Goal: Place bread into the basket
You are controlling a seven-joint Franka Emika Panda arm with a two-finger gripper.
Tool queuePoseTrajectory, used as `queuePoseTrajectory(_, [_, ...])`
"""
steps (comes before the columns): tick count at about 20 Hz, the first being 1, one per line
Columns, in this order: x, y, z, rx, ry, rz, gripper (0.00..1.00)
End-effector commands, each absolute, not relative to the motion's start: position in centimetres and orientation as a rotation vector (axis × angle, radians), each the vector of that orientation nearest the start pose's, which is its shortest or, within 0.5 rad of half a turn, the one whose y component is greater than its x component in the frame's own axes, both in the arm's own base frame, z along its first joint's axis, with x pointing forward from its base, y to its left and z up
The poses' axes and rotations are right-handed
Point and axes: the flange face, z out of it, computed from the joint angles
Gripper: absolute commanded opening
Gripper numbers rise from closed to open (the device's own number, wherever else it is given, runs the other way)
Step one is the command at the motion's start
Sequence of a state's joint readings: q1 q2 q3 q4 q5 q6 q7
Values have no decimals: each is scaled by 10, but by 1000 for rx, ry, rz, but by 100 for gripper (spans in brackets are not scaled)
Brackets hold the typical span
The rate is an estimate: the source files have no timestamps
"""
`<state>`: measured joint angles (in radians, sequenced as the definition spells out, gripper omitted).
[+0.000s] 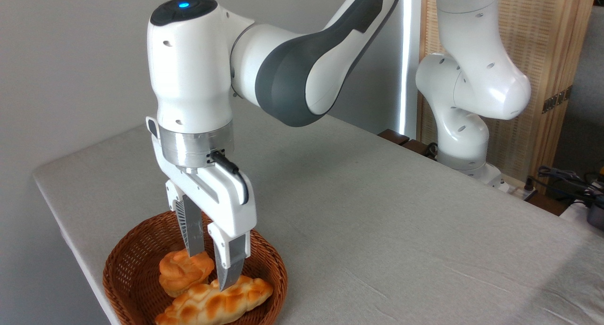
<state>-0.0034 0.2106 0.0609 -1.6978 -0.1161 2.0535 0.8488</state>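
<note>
Gripper [213,268] pointing straight down over the basket [123,263], fingers [192,230] fully open with nothing between them, front fingertip at or just above the top of the bread [217,302], contact impossible to tell. Bread lying lengthwise inside the basket along its front right rim, directly beneath and slightly forward of the fingertips, with a small round orange bun [181,270] just behind it and touching it, under the rear finger. Basket at the front left corner of the table [377,230], close to the left edge.
</note>
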Motion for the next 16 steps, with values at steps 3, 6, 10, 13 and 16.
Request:
queuePoseTrajectory(3, [599,32,558,-3065,908,-275,100])
queuePoseTrajectory(6, [580,14,588,-3081,947,-225,100])
queuePoseTrajectory(10, [558,-19,630,-3079,993,-156,100])
queuePoseTrajectory(13, [556,-34,625,-3065,1040,-138,100])
queuePoseTrajectory(16, [556,-25,618,-3011,1061,-94,100])
